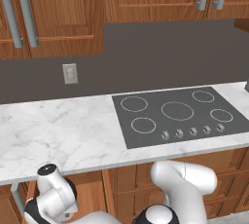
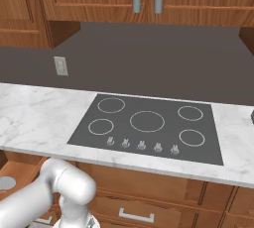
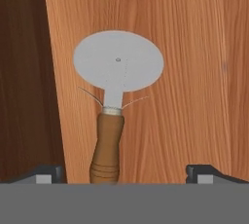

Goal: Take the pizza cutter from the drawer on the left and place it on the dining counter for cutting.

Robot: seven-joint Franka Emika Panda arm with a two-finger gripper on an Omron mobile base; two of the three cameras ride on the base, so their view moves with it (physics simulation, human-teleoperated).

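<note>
my claw [image 3: 124, 173] is spread wide and grasping nothing, its two dark fingertips [image 3: 48, 173] standing far apart at the bottom of the hand view. between them lies the pizza cutter [image 3: 114, 91], flat on the plain wood floor of the open drawer [image 3: 194, 72]: round silver-grey wheel away from me, brown wooden handle pointing back toward my claw and nearer my left-hand tip. i touch neither wheel nor handle. from the base views my white arm [image 1: 185, 184] bends low below the marble counter [image 1: 58, 130] with its black cooktop [image 1: 180, 113], under the wood wall cabinets [image 1: 63, 9].
</note>
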